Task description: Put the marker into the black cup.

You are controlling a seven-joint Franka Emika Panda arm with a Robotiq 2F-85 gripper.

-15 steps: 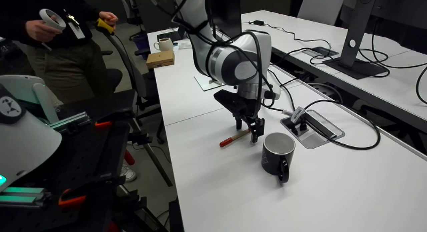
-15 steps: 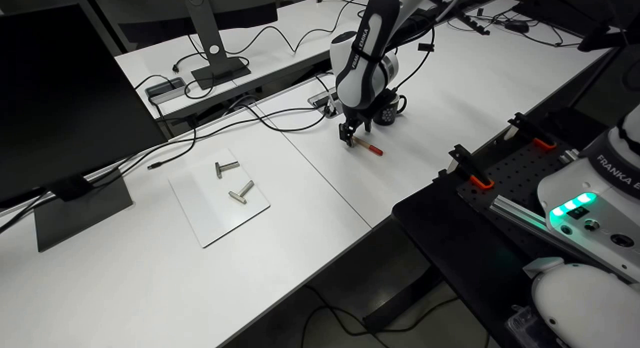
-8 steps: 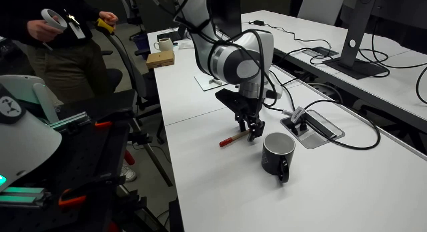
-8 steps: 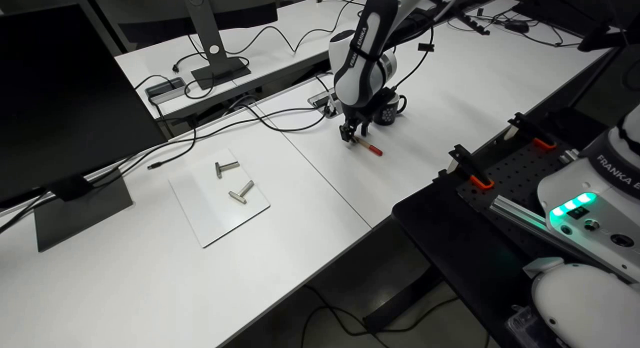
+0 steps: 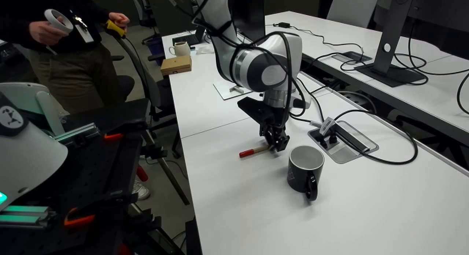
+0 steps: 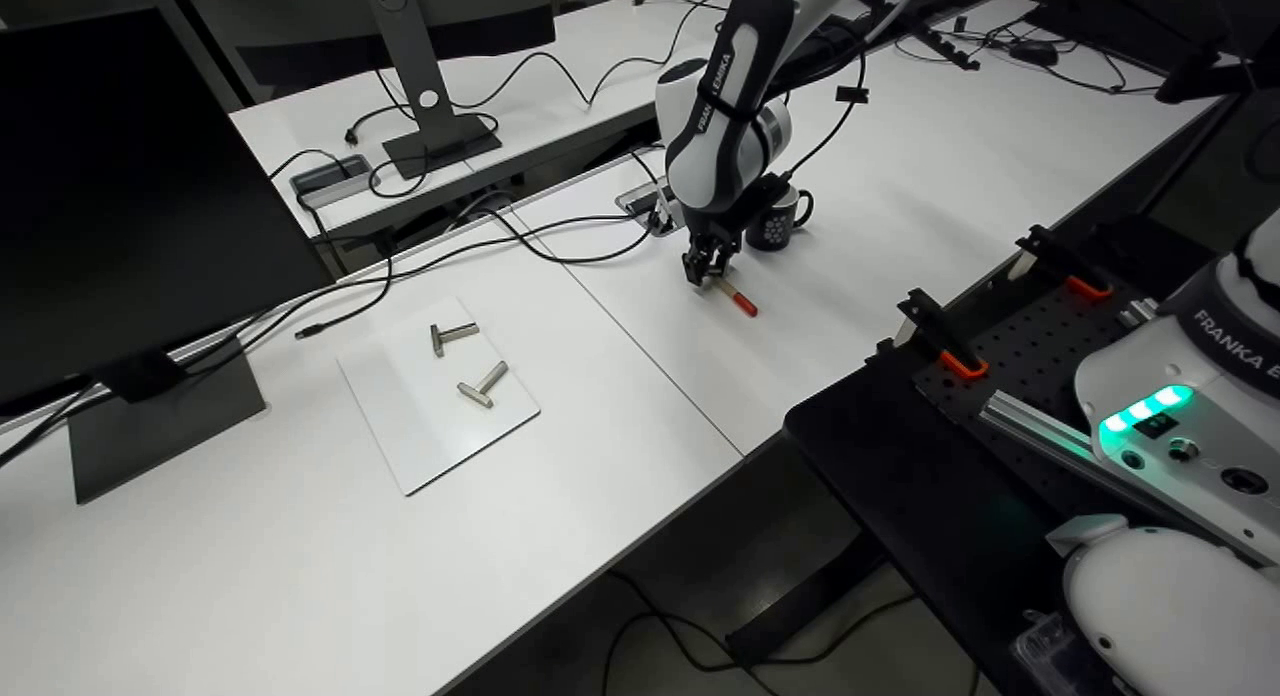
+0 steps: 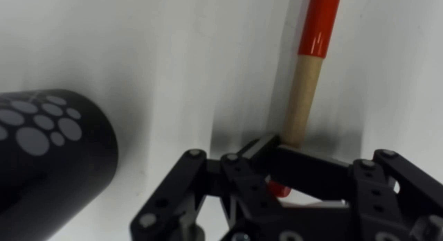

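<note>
The marker [image 7: 304,99] lies low over the table, with a red cap and a tan wood-coloured barrel. My gripper [image 7: 280,144] is shut on it near its far end, fingertips meeting and tilted inward. The right fingertip hides part of the barrel, and a small red end peeks out below. How firm the grip is cannot be seen. In both exterior views the red cap [image 5: 247,153] sticks out from the gripper [image 6: 710,276] toward the table's near edge. The black cup [image 5: 305,174] stands upright close by; in the wrist view its dotted side [image 7: 52,144] fills the left.
Behind the cup, a desk cable box [image 5: 342,141] holds black plugs, and a thick black cable [image 5: 388,161] loops over the table. A white board [image 6: 430,406] carries two metal T-shaped pieces. A monitor [image 6: 130,206] stands farther along.
My gripper's fingers, which stood apart on either side of the marker, have come together. The marker has turned slightly, its red cap swinging a little. The cup has stayed in place.
</note>
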